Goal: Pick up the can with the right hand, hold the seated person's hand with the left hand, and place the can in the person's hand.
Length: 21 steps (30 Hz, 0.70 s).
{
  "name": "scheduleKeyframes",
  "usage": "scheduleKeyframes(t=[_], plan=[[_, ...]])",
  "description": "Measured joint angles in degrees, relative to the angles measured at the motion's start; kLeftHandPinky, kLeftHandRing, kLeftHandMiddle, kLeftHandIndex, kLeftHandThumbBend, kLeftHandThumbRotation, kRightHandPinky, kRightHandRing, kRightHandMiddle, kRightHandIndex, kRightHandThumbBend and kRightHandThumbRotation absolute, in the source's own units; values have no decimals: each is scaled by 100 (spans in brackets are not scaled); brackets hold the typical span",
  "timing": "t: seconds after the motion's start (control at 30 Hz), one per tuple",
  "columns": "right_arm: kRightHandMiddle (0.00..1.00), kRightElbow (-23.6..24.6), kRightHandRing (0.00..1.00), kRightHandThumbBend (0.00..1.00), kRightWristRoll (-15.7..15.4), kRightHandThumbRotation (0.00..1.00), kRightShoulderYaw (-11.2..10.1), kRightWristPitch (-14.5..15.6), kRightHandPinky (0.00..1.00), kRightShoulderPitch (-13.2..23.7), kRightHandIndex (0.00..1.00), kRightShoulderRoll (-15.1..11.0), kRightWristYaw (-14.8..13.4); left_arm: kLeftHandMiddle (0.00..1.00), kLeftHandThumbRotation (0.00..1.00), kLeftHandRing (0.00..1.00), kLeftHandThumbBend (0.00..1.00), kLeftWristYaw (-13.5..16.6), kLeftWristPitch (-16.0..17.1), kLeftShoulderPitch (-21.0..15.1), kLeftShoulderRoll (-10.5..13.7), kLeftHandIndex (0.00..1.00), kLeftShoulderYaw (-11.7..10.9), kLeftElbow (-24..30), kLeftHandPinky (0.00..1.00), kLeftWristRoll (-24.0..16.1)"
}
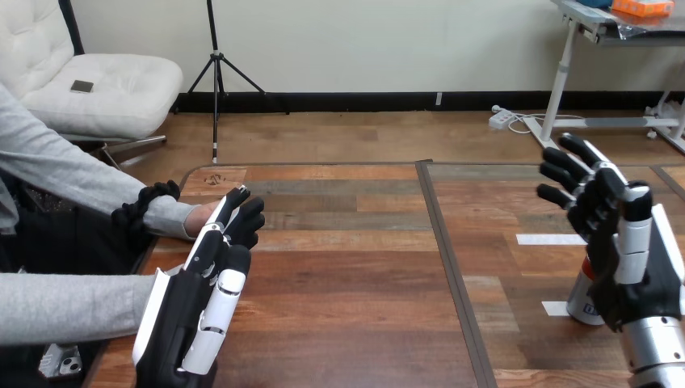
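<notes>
The can is seen standing upright on the counter, near its right end, close to the front edge. Only a part of the can is visible, because the right hand is placed in front of it and covers its right side. The right hand is held wide open: its fingers are spread and pointed up and away, and nothing is enclosed by them. Whether the palm or the wrist touches the can cannot be told. Two white tape marks are noticed on the counter, one beyond the can and one just beside its left side.

At the left side of the counter, the left hand is stretched forward with its fingers nearly straight. The fingertips are held in the air, well above the counter, and hide part of the person's hand, which is rested at the left edge of the counter and comes out of a grey sleeve. No curling around the person's hand is seen, so the left hand is open, and nothing is gripped. The can and the person's hand are well apart, on opposite ends of the counter.
</notes>
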<state>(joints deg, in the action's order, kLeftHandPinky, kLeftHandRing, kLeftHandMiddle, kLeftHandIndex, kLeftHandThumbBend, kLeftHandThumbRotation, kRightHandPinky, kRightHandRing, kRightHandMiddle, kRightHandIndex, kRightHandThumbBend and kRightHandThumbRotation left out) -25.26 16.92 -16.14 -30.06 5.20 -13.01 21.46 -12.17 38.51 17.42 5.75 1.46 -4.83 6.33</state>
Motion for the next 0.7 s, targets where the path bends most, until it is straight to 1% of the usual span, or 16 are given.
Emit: scheduleKeyframes(t=[0.13, 0.33, 0.5, 0.7], plan=[[88, -195, 89, 94, -19, 100, -45, -53, 85, 78, 89, -82, -58, 91, 89, 91, 42, 0, 0, 0, -6, 94, 0, 0, 91, 2], [89, -453, 91, 94, -122, 100, -98, -104, 89, 210, 91, -189, -193, 91, 89, 91, 41, -26, 0, -1, -7, 94, -2, 0, 92, 23], [90, -710, 93, 92, -148, 100, -141, -122, 92, 340, 92, -301, -263, 91, 88, 91, 42, -65, 1, -7, -10, 94, 0, 0, 91, 39], [91, -1054, 94, 88, -221, 100, -224, -198, 94, 514, 93, -394, -376, 91, 87, 91, 43, -93, 1, -7, -11, 93, -1, 0, 91, 61]])
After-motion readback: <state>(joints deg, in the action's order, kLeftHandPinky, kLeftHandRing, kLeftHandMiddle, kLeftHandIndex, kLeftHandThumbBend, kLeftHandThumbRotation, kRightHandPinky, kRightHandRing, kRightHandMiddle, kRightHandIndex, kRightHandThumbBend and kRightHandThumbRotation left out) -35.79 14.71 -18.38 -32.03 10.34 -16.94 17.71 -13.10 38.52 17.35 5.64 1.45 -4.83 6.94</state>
